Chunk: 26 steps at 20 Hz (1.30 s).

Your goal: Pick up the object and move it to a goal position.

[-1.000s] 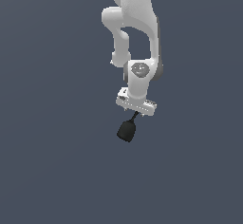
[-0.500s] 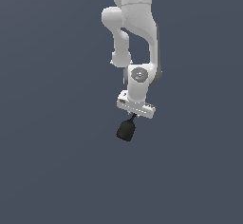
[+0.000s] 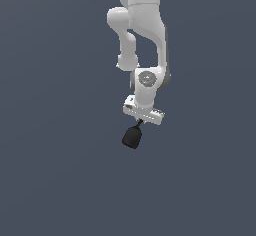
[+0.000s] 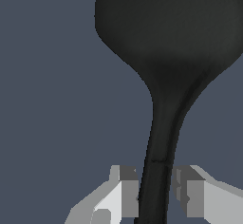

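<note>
Since the earlier frames we see almost no shift: the arm (image 3: 142, 25) has come down a touch, then held still, and the object (image 3: 132, 136) lies on the surface at almost the same spot below the tool (image 3: 140, 122). Our tool is closing narrowly on the object's thin stem (image 4: 156, 190), fingers (image 4: 127, 192) standing either side of it, bulb pointing away from the wrist. We judge the carry has not begun yet, and no goal marker shows. The grip is still closing.
</note>
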Available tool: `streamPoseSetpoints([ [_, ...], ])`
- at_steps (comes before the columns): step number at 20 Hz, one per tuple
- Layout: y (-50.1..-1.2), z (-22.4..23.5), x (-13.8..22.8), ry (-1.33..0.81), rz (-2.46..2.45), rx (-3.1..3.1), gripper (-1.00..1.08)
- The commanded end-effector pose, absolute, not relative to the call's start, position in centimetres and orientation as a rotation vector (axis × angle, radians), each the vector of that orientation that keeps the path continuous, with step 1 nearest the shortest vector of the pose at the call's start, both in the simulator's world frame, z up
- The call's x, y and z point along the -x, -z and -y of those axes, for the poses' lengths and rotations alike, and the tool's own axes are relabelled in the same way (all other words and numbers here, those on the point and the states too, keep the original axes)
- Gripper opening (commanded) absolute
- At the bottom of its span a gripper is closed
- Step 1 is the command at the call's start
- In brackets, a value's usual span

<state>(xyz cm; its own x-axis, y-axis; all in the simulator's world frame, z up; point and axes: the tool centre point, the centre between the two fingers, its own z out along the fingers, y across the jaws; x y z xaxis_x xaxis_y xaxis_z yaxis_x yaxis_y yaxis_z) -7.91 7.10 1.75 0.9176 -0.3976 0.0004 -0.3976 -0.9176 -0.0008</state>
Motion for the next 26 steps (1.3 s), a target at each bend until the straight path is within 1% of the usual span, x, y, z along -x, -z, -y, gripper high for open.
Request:
streamPoseSetpoints([
  [1, -1.8, -7.2, 8.0, 0.001, -0.637, 3.076, -1.00],
  [7, -2.2, -9.3, 9.1, 0.001, -0.637, 3.076, -1.00],
  [19, -3.9, -17.2, 13.2, 0.000, -0.638, 3.076, -1.00],
  [26, -4.2, -18.7, 13.9, 0.000, -0.639, 3.076, -1.00],
])
